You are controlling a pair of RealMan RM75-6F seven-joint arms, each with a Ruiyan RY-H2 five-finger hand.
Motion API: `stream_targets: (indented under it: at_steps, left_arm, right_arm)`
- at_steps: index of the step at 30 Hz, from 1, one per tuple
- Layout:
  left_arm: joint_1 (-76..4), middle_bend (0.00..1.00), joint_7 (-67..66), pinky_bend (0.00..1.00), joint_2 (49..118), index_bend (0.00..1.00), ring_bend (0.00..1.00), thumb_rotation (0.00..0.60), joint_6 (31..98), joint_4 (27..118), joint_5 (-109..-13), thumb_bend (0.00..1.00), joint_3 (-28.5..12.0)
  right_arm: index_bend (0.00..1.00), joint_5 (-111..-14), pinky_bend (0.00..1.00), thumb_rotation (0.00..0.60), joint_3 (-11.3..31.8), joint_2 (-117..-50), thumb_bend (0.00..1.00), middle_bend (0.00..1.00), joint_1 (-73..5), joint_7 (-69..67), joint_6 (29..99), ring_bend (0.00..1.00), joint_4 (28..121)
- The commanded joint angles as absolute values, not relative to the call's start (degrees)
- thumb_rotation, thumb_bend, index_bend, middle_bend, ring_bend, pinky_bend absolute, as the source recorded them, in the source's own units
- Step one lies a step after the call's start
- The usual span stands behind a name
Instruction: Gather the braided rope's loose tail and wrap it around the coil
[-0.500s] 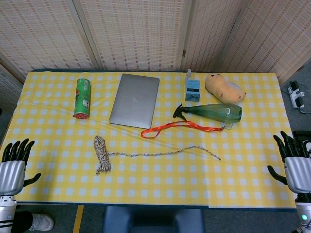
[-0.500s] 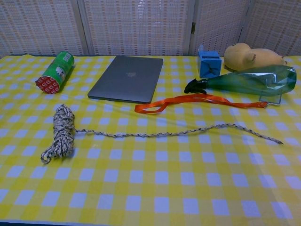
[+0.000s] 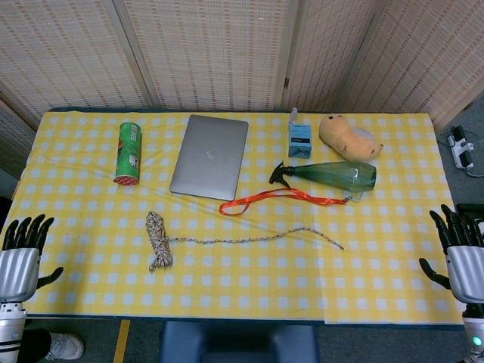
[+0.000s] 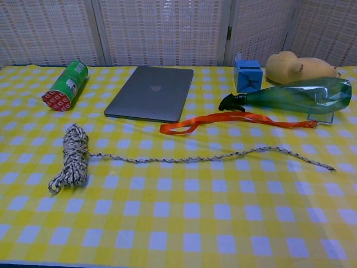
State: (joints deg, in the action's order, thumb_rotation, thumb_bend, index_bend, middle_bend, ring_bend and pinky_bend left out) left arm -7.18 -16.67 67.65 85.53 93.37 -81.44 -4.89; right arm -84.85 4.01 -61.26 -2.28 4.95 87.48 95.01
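Note:
The braided rope's coil [image 3: 158, 239] [image 4: 72, 158] lies on the yellow checked cloth at front left. Its loose tail [image 3: 257, 238] [image 4: 212, 158] runs straight to the right and ends near the table's right middle [image 4: 330, 167]. My left hand [image 3: 20, 255] hovers off the table's front left corner, fingers apart and empty. My right hand [image 3: 461, 253] hovers off the front right corner, also spread and empty. Both are far from the rope. The chest view shows neither hand.
Behind the rope lie an orange lanyard [image 3: 280, 197], a closed grey laptop [image 3: 210, 156], a green can on its side [image 3: 128, 153], a green spray bottle [image 3: 333, 174], a blue box [image 3: 299, 139] and a plush toy [image 3: 348, 137]. Woven screens stand behind the table.
Both hands have stayed at about the same height at the table's front corners. The rope and the other objects have not moved.

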Motion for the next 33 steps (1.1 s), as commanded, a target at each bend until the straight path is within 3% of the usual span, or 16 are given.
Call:
stream_targets:
  at_steps: [1,9,19,27,29,33]
  left_arm:
    - [-8.08,0.12,-14.85,0.0,67.42,0.14,0.09,0.6,84.42,93.58,-81.96,0.1,-5.15]
    - [-12.41,0.13,-9.99,0.0,66.65,0.15,0.1,0.6,80.09,96.29,-83.72,0.1,-6.89]
    - [-22.27,0.12,-8.26,0.0,68.07,0.11,0.09,0.6,67.9,98.23,-86.03,0.09,-7.92]
    - [-27.96,0.05,-9.39,0.0,71.44,0.03,0.02,0.6,60.46,97.27,-85.36,0.09,-7.84]
    - [-30.92,0.03,-11.6,0.0,74.54,0.01,0.01,0.6,56.11,96.27,-83.35,0.09,-8.02]
    - [-33.43,0.02,-14.63,0.0,78.77,0.0,0.0,0.6,53.69,95.05,-79.46,0.09,-8.91]
  right_arm:
    - [0.0,-84.85,0.0,0.6,4.09,-61.18,0.3,0.0,-2.16,4.68,87.67,0.06,94.95]
    - [0.0,-85.19,0.0,0.6,4.29,-60.79,0.3,0.0,-2.09,4.26,87.97,0.06,95.05]
    - [0.0,-85.16,0.0,0.6,4.55,-60.17,0.3,0.0,-2.49,4.57,87.37,0.05,95.7]
    - [0.0,-84.83,0.0,0.6,4.51,-60.01,0.3,0.0,-2.57,4.76,86.88,0.05,96.03]
    - [0.0,-84.47,0.0,0.6,4.43,-59.98,0.3,0.0,-2.53,4.56,86.53,0.05,96.01]
    - [0.0,-84.2,0.0,0.6,4.34,-60.0,0.3,0.0,-2.61,4.25,86.03,0.05,95.93]
